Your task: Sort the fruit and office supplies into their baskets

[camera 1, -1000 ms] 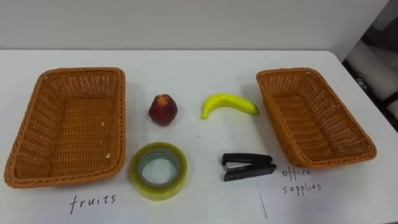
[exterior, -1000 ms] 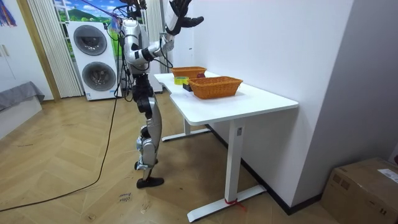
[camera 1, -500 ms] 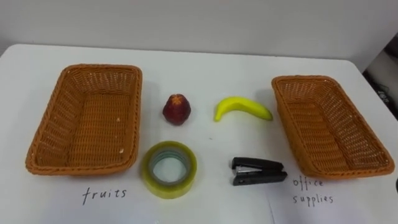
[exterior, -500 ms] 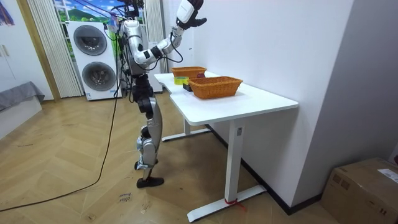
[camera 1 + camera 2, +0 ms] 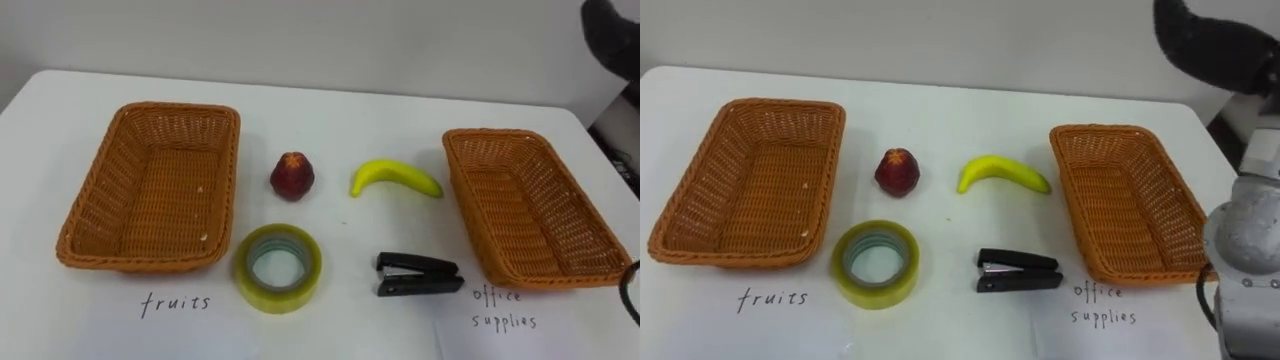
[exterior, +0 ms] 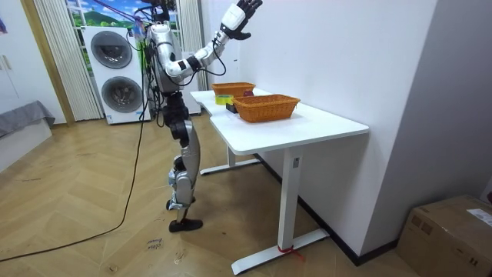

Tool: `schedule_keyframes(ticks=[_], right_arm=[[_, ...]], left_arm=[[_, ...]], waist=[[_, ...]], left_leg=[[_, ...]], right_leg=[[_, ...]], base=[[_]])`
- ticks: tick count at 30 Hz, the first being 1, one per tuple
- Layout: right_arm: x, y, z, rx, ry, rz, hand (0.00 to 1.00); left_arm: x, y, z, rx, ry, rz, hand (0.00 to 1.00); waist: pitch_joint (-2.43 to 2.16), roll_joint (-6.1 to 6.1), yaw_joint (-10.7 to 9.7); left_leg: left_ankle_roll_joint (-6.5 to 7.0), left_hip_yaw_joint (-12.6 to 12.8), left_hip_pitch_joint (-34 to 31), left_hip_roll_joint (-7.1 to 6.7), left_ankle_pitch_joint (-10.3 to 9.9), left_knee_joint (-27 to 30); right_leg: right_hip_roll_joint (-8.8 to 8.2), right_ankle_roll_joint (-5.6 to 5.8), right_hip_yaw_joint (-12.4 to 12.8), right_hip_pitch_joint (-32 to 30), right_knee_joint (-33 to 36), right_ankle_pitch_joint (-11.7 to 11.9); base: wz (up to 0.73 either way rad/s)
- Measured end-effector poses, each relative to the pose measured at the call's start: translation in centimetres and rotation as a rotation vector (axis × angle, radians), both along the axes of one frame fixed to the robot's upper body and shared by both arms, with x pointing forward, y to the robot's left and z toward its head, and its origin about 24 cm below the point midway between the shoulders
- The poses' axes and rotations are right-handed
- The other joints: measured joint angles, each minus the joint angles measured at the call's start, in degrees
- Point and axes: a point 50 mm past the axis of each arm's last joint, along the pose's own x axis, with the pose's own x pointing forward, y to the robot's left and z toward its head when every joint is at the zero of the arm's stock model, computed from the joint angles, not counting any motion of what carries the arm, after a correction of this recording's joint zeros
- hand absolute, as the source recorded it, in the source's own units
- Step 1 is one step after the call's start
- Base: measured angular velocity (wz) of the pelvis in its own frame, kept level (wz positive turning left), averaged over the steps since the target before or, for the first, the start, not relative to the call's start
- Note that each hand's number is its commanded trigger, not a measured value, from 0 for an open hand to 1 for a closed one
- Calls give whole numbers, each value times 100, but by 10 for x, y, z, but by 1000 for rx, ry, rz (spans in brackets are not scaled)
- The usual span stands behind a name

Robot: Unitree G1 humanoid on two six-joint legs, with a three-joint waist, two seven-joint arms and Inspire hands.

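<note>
The right hand (image 6: 247, 6) is high by the wall in the room view, at the picture's top edge and too small to read. In the eye views a dark, blurred part of the right arm is cut off at the upper right corner. In the right eye view the arm also covers the near right corner of the right basket (image 5: 1120, 200). The near edge of the table (image 5: 330, 110) falls below both eye views. In the room view the right basket hides part of the left basket (image 6: 231, 87). Between them, a yellow-green sliver (image 6: 224, 98) and a red speck (image 6: 247, 93) are too small to name.
</note>
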Motion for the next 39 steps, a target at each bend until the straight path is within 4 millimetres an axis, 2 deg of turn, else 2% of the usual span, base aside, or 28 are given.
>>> schedule_keyframes(ticks=[8, 14, 17, 22, 30, 39], right_arm=[[6, 27, -9, -210, 152, 138, 0], [9, 39, -17, -279, 251, 237, 0], [11, 46, -23, -308, 304, 291, 0], [12, 57, -32, -352, 388, 377, 0], [16, 60, -48, -386, 535, 475, 0], [14, 58, -70, -368, 767, 626, 0]], left_arm=[[14, 1, 0, 3, -32, -14, 0], [19, 5, 2, 3, -26, -62, 0], [20, 6, 3, -4, -25, -86, 0], [25, 5, 3, -21, -30, -104, 0], [28, 2, 2, -31, -27, -134, 0], [41, 1, 5, -25, -49, -221, 0]], waist=[[11, 15, 124], [2, -11, 129], [22, -14, 116], [27, -24, 133], [33, -17, 143], [38, -9, 365]], left_leg=[[-1, -5, 4, 13, -1, -48], [-1, -6, -45, 12, 0, 1], [-1, -5, 10, 13, 0, -1], [-1, -5, 28, 19, -1, -13], [-2, -57, -3, 19, -2, -11], [-2, -92, -10, 13, -2, -3]], right_leg=[[3, -9, -60, -28, -7, 7], [-7, -10, -82, -18, -7, 10], [-9, -10, -86, 5, -14, 10], [-4, -13, -98, 24, -8, 14], [1, -14, -107, 22, -15, 22], [5, -14, -97, 33, -17, 22]], base=[[0], [0], [0], [0], [1], [0]])
